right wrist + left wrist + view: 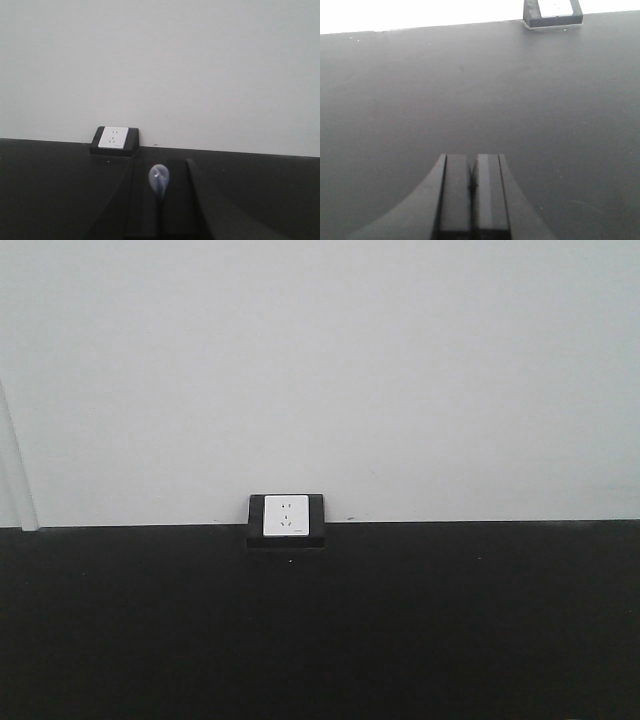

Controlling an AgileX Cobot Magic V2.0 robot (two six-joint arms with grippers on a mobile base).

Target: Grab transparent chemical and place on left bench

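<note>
No transparent chemical container shows in any view. My left gripper (pixel 472 159) is shut and empty, its dark pads pressed together over the black bench top (pixel 395 100). My right gripper (pixel 160 165) is shut too, held over the same black surface (pixel 45 190). A small pale bluish drop-shaped patch (pixel 159 180) sits at the seam between the right fingertips; I cannot tell what it is. Neither gripper shows in the front view.
A white wall socket in a black frame (pixel 285 517) sits where the black bench top (pixel 450 620) meets the plain white wall (pixel 320 360). The socket also shows in the left wrist view (pixel 553 12) and the right wrist view (pixel 115 140).
</note>
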